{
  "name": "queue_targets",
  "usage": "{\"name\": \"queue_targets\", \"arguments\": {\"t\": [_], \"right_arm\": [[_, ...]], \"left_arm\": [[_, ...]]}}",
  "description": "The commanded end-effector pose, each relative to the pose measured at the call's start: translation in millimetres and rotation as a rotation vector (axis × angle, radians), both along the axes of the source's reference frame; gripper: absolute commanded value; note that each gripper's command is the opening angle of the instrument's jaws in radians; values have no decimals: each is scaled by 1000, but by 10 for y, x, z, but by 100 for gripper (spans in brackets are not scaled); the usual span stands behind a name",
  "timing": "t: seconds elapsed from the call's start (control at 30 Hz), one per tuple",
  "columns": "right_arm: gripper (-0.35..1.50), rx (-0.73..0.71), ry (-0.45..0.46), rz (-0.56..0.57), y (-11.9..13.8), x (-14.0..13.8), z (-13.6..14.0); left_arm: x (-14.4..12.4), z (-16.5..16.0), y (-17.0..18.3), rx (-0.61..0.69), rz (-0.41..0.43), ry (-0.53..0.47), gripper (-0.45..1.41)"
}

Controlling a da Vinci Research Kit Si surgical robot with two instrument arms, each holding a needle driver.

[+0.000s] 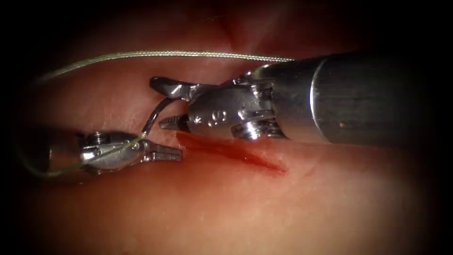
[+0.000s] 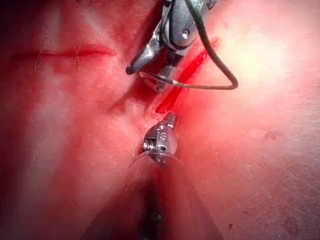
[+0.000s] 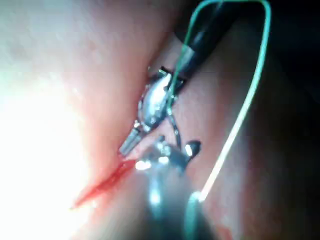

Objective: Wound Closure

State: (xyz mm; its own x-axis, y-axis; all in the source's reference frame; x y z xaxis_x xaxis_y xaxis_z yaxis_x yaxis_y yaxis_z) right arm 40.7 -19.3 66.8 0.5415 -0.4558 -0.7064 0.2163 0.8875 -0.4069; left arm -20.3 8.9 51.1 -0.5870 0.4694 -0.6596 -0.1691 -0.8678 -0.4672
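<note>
The right tool (image 1: pixel 170 106), the biggest thing in the endoscope view, reaches in from the right with its jaws apart; the curved needle (image 1: pixel 155 113) runs between them, and whether either jaw presses it cannot be told. The tissue (image 1: pixel 283 208) lies beneath, its cut (image 1: pixel 245 158) wet with red fluid, running right from the tool tips. The smaller left tool (image 1: pixel 171 153) lies at the cut's left end, jaws together, gripping nothing visible. The needle arcs from the upper right jaw toward the left tool's wrist, clear of the tissue. The thread (image 1: pixel 165 55) sweeps over the tissue above both tools.
</note>
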Motion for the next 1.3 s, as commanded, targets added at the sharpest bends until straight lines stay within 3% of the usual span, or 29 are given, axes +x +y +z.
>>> {"name": "queue_targets", "arguments": {"t": [0.03, 0.17, 0.2, 0.23, 0.53, 0.63, 0.73, 0.97, 1.3], "right_arm": [[59, 4, -5, -6, 1, 8, 4], [-23, 13, -28, -12, 4, 6, 7], [-23, 13, -28, -12, 4, 6, 7], [-35, 14, -31, -13, 5, 5, 8], [-35, 104, -100, -21, 13, -2, 20], [-35, 128, -99, 45, 20, -8, 17], [-35, 210, -72, 205, 38, -23, 11], [-35, 290, -71, 379, 57, -34, 11], [-35, 466, -81, 565, 59, -46, 19]], "left_arm": [[-5, 7, -1, 0, 0, -1, -33], [-5, 7, -1, 0, 0, -1, -33], [-5, 7, -1, 0, 0, -1, -33], [-5, 7, -1, 0, 0, -1, -33], [-5, 7, -1, 0, 1, -2, -33], [-6, 7, -1, -1, 0, -1, -33], [-7, 8, -2, -1, 1, 2, -33], [-8, 8, -4, -2, 1, 2, -33], [-8, 8, -4, -2, 2, 5, -33]]}}
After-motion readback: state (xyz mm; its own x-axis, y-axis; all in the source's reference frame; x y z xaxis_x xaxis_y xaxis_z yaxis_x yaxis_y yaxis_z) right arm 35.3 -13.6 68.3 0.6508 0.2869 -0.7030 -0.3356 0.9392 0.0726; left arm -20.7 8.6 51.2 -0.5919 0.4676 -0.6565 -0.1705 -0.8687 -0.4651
